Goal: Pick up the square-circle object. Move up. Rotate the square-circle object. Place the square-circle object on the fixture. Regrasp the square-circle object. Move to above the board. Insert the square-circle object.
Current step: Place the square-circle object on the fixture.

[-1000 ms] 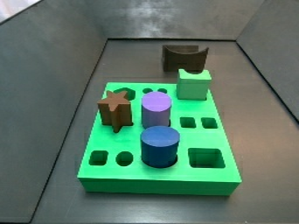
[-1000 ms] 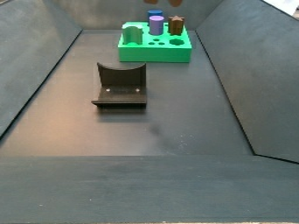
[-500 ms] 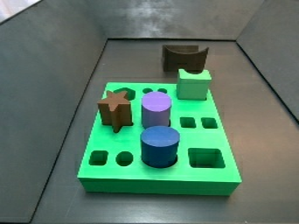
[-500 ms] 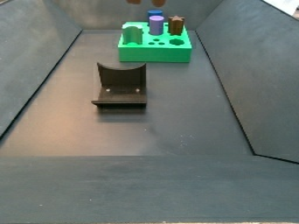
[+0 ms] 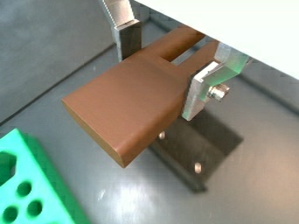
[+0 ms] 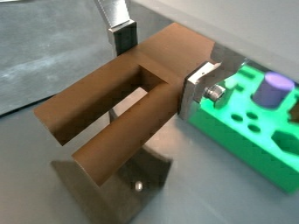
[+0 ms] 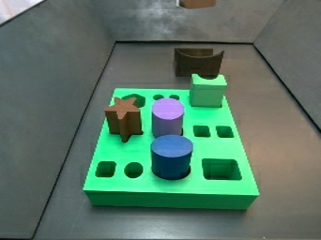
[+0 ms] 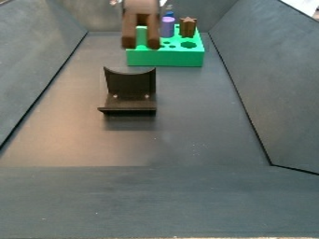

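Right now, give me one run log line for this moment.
gripper: shut on square-circle object | position: in the air above fixture | board: target hole not yet filled

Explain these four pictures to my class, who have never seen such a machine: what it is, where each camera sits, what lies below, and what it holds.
This is one robot arm ending in a two-finger gripper. Two cameras ride on its wrist and look down past the flat silver fingers. Two others stand beside the grey floor. On the floor lies a bright green board with shaped holes. It carries a blue cylinder, a purple cylinder, a brown star-shaped peg and a pale green block. Apart from it stands the dark scooped fixture. The gripper is shut on a long reddish-brown square-sided peg, held in the air above the fixture. In a side view the peg hangs in front of the board.
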